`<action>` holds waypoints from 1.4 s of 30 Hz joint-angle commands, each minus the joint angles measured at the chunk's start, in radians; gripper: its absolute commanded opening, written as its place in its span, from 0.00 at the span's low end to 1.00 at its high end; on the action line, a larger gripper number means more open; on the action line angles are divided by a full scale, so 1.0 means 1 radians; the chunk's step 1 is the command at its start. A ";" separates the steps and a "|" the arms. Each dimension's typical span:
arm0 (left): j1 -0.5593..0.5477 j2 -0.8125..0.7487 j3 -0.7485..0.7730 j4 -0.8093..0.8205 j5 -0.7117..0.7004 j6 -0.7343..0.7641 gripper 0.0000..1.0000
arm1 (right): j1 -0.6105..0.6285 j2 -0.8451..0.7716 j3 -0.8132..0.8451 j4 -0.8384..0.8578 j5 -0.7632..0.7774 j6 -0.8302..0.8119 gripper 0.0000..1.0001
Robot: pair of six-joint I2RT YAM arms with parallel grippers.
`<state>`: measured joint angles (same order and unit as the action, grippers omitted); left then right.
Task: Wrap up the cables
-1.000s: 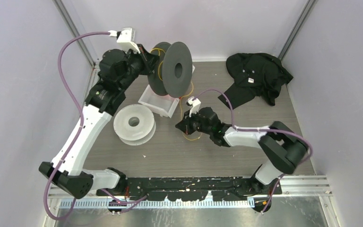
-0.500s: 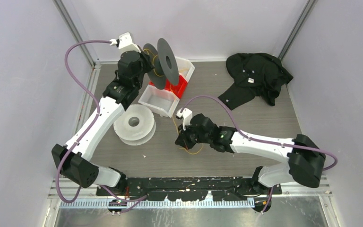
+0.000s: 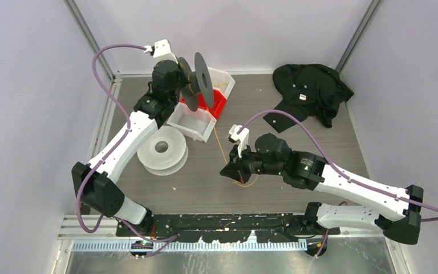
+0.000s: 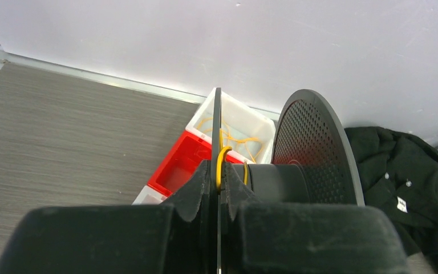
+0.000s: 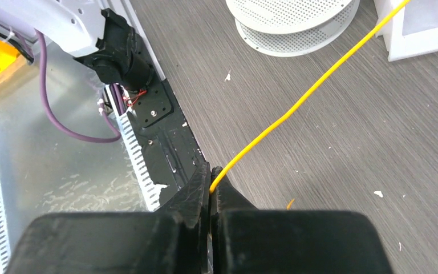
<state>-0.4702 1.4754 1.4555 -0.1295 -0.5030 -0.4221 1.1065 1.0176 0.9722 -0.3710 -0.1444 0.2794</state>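
Yellow and string-thin, the cable (image 5: pixel 296 105) leaves the right claw (image 5: pixel 211 184), whose fingers are pressed together on it, and runs as a taut, slightly kinked line up and away from the tips toward the black spool (image 4: pixel 319 145). That spool hangs in the left claw (image 4: pixel 217 185), which is clamped on the edge of one thin flange. Just ahead of its tips a yellow loop or two lies against the smooth dark hub, and the far flange is a matte disc peppered with small holes. On that showing the winding looks barely begun. The hub is mostly bare, loose wavy strands lie in the white bin (image 4: pixel 201 116) beyond the left claw, past a glossy red bin (image 4: pixel 177 165), and in the top view a slack curl hangs in the air from the right claw. A white perforated spool (image 5: pixel 291 20) lies flat ahead of the right claw, carrying no cord that I can see. The table is grey wood-grain laminate flecked with pale crumbs. A crumpled black cloth (image 3: pixel 311 88) lies well apart from both claws.
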 commanded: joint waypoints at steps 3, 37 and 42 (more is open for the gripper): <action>-0.023 -0.011 0.070 0.035 0.141 0.038 0.00 | 0.009 0.043 0.221 -0.138 -0.034 -0.169 0.00; -0.048 -0.210 0.067 -0.368 0.894 0.373 0.00 | -0.651 0.305 0.282 -0.061 -0.266 -0.419 0.14; -0.028 -0.221 0.113 -0.304 0.931 0.285 0.00 | -0.650 0.243 0.013 0.336 -0.335 -0.170 0.44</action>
<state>-0.5140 1.3109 1.4948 -0.5495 0.3420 -0.0483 0.4522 1.3357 1.1042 -0.3882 -0.4007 -0.0952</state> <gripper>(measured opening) 0.043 0.355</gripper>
